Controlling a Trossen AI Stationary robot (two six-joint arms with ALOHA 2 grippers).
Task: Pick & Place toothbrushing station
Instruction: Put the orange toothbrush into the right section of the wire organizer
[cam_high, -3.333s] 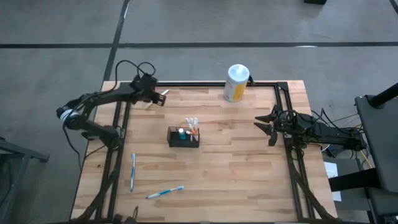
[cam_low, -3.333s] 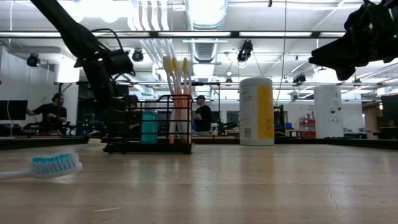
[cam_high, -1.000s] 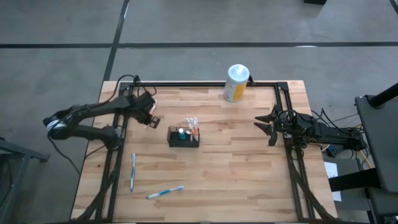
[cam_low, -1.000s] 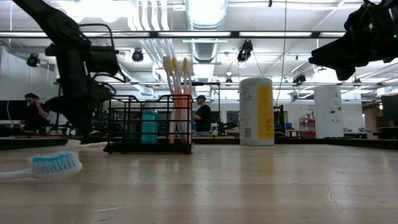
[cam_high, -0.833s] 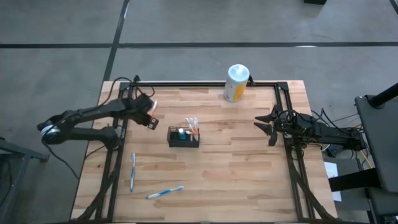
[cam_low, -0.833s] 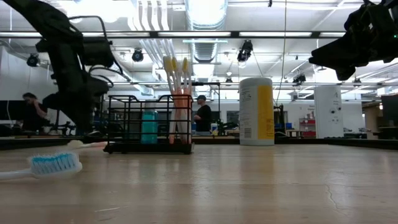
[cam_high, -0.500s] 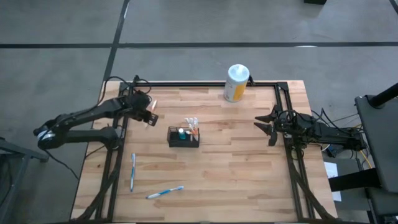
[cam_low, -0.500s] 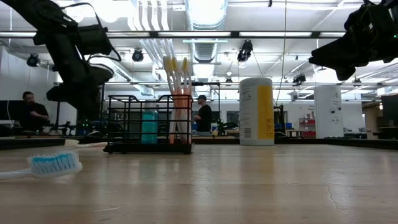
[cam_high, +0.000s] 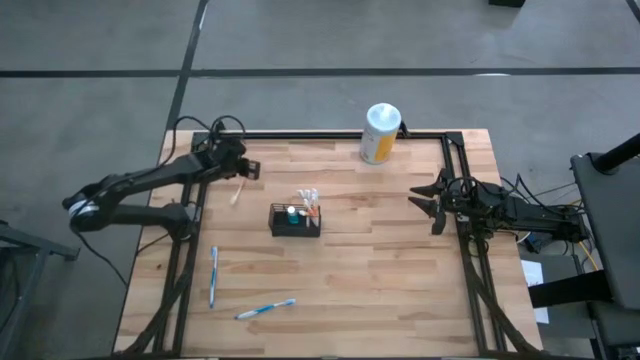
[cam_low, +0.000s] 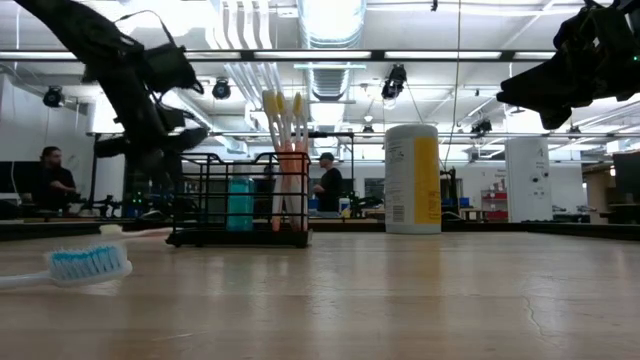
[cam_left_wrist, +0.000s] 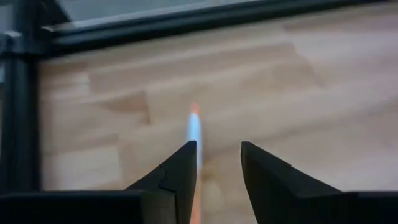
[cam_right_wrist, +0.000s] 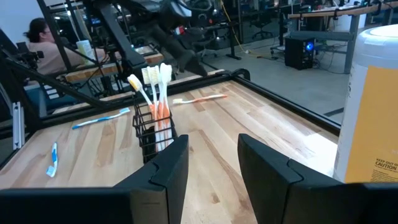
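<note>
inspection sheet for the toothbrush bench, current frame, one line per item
Surface: wooden table, black frame rails along its edges.
Job's things: black wire basket mid-table, toothbrushes upright in it; orange toothbrush lying flat on the wood beside the left gripper; two blue toothbrushes flat near the front left.
Clutter: white-topped yellow canister at the back edge.
Grippers: left gripper open, above the orange toothbrush, holding nothing; right gripper open, empty, waiting at the right side.
Cables: loops at the left arm's wrist; bundle along the right arm.
Surroundings: workshop with seated person beyond the table.
</note>
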